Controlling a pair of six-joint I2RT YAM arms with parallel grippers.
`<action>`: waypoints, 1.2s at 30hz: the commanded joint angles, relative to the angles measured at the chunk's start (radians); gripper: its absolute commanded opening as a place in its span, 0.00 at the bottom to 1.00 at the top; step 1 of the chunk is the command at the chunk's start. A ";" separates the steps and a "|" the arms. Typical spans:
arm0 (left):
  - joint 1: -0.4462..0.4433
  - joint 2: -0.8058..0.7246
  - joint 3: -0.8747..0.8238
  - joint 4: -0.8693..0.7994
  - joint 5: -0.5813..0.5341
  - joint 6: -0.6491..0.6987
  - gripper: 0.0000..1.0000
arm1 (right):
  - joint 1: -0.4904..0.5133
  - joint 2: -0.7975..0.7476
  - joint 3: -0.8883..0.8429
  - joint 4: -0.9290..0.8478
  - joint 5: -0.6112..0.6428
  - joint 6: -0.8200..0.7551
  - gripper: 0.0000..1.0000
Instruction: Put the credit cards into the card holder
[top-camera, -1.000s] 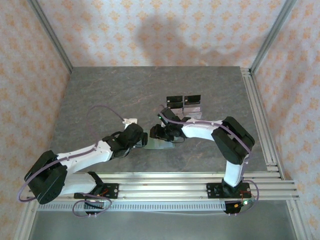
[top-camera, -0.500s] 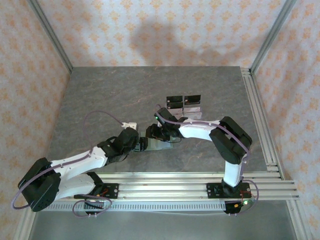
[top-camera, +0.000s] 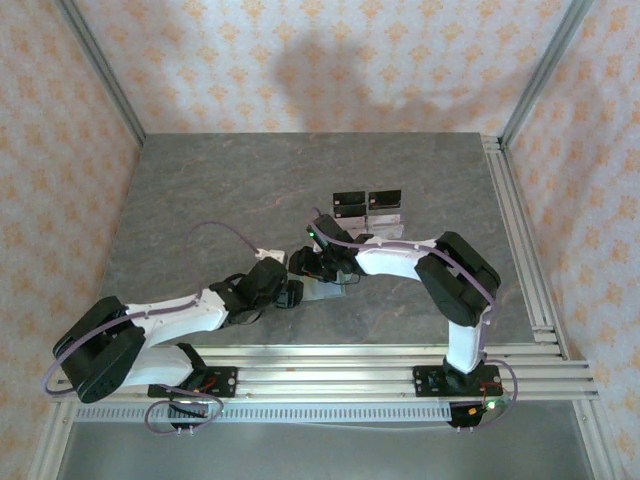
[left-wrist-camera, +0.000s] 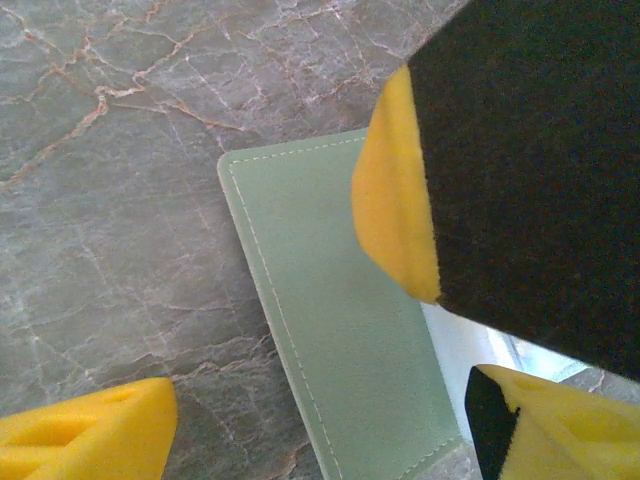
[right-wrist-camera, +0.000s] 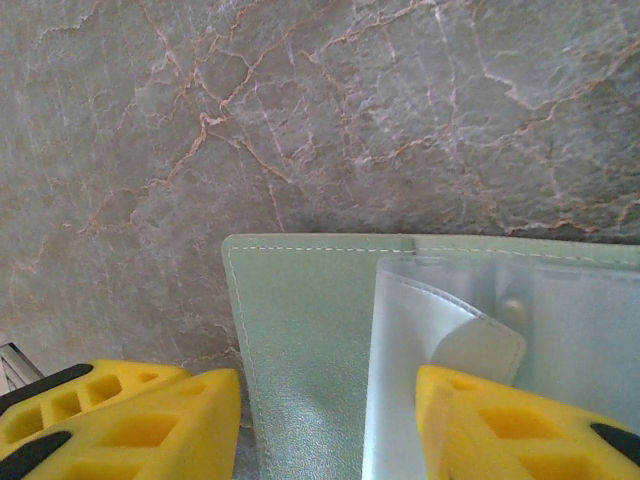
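Observation:
The sage-green card holder (top-camera: 324, 291) lies on the table between my two grippers. In the right wrist view it lies open, a green flap (right-wrist-camera: 300, 340) on the left and a curling translucent sleeve (right-wrist-camera: 440, 350) on the right. My right gripper (right-wrist-camera: 330, 425) is open just above it, its fingers straddling the flap and the sleeve's edge. My left gripper (left-wrist-camera: 320, 440) is open too, its yellow fingertips either side of the green face (left-wrist-camera: 340, 330). The black-and-yellow finger (left-wrist-camera: 520, 160) of the right gripper hangs over it. Pale cards (top-camera: 386, 220) sit at the stand behind.
A clear acrylic stand with black panels (top-camera: 367, 203) stands just behind the right arm's wrist. Aluminium rails (top-camera: 520, 230) border the table on the right and along the near edge. The two grippers (top-camera: 298, 278) are close together over the holder.
My left gripper has swung right and nearer, up to the holder's left edge. The right gripper has crept left over the holder.

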 joint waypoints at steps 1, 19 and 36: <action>-0.017 0.026 0.040 0.037 -0.028 0.017 0.77 | 0.005 0.011 0.028 0.018 -0.003 0.009 0.49; -0.060 0.127 0.061 -0.022 -0.160 -0.006 0.75 | -0.027 -0.132 0.018 -0.024 0.050 0.001 0.53; -0.055 -0.093 -0.008 -0.148 -0.288 -0.021 0.77 | -0.055 -0.132 -0.083 -0.004 0.050 -0.001 0.59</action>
